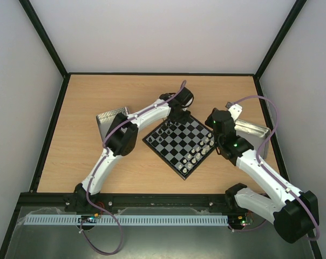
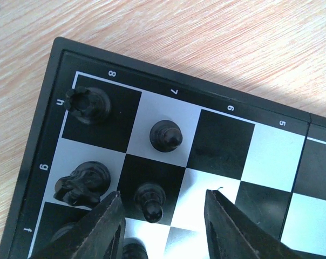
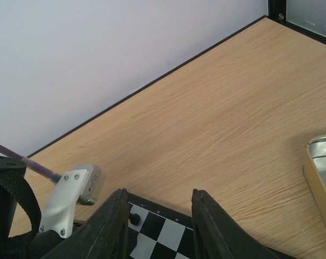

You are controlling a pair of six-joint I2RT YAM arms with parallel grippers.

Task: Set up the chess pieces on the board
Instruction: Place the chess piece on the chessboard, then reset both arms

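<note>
The board (image 1: 182,144) lies turned like a diamond at mid-table. Black chess pieces (image 1: 166,130) stand along its far-left side and silvery ones (image 1: 198,154) along its near-right side. My left gripper (image 1: 176,116) hangs over the far-left corner. In the left wrist view the gripper (image 2: 163,208) is open. A black pawn (image 2: 150,201) stands free between its fingers, nearer the left finger (image 2: 106,226). A rook (image 2: 88,103), a knight (image 2: 81,183) and another pawn (image 2: 165,135) stand close by. My right gripper (image 3: 159,194) is open and empty above the board's corner (image 3: 171,229).
A shiny metal tray (image 1: 111,120) lies left of the board under the left arm. Another tray (image 1: 253,128) lies to the right, its rim (image 3: 320,162) showing in the right wrist view. Black-framed walls enclose the table.
</note>
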